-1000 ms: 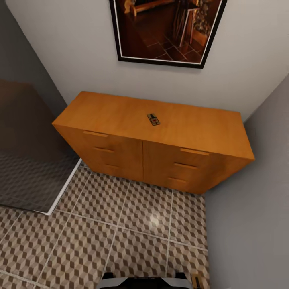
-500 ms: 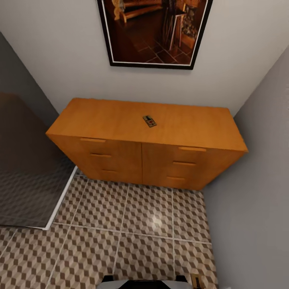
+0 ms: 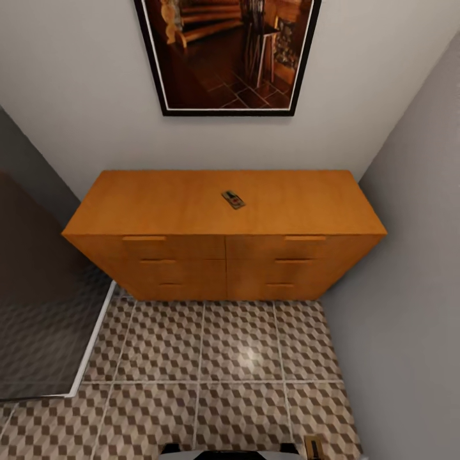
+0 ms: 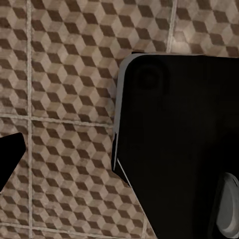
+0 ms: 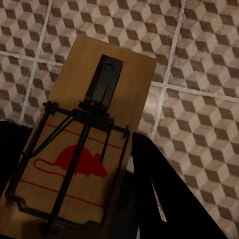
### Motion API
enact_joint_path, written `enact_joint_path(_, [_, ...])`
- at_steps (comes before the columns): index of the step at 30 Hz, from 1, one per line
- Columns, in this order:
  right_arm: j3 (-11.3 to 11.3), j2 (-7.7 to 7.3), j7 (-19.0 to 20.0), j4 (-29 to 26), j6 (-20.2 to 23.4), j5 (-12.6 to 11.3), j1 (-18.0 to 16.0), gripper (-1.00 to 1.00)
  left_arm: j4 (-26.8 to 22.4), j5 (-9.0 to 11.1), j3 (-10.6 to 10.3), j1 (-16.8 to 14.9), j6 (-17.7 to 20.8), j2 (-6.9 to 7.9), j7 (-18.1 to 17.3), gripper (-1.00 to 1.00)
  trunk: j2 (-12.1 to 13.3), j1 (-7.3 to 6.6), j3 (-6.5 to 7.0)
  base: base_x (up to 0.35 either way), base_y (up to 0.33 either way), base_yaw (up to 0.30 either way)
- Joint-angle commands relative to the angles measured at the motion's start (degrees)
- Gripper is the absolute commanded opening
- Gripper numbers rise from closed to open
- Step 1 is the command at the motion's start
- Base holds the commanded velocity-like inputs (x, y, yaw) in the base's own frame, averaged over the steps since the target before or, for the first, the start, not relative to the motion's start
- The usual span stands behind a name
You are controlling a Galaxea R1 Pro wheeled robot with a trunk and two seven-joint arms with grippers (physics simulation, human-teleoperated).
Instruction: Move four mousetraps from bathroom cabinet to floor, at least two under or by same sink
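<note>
In the head view, the orange-brown cabinet (image 3: 223, 233) is seen standing against a white wall, under a dark framed picture (image 3: 227, 54). One mousetrap (image 3: 233, 199) lies flat near the middle of the cabinet top, turned at an angle to the edges. The drawer fronts with slim bar handles are closed. The patterned bathroom floor (image 3: 217, 383) spreads out in front of the cabinet, with a grey wall (image 3: 415, 287) at the right and a dark glossy panel with a white edge (image 3: 38, 306) at the left. A small tan piece of a second mousetrap (image 3: 313, 446) is visible at the lower edge, beside the robot's white body.

In the left wrist view, the cube-patterned tiles are seen below a large black part of the robot (image 4: 184, 149). A dark finger tip of the left gripper shows at one edge; whether the fingers are spread or pressed together cannot be told.

In the right wrist view, a mousetrap (image 5: 89, 144) with black wire and a red mouse mark is held above the tiles. The black fingers (image 5: 159, 194) of the right gripper (image 5: 74, 199) are pinched on its near end, one at each side.
</note>
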Motion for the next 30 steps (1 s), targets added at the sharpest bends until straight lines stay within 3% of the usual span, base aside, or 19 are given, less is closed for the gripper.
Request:
enact_joint_path(1, [0.4,-0.01,0.2,0.1,-0.2,-0.6,0.0,-1.0,-0.1,0.4,-0.3,0.0,-0.1,0.04,0.1,1.0,-0.1,0.04,0.01,0.055,0.264,-0.223])
enact_joint_path(15, [0.4,-0.03,0.2,0.1,-0.2,-0.6,0.0,-1.0,0.0,0.4,-0.3,0.0,-0.1,0.04,0.1,1.0,-0.1,0.04,0.95,0.038,0.261,-0.223])
enact_joint_path(30, [0.4,-0.03,0.3,0.1,-0.2,-0.6,0.0,-1.0,0.0,0.3,-0.3,0.0,-0.2,0.04,0.1,1.0,-0.1,0.04,1.96,0.005,0.023,-0.223])
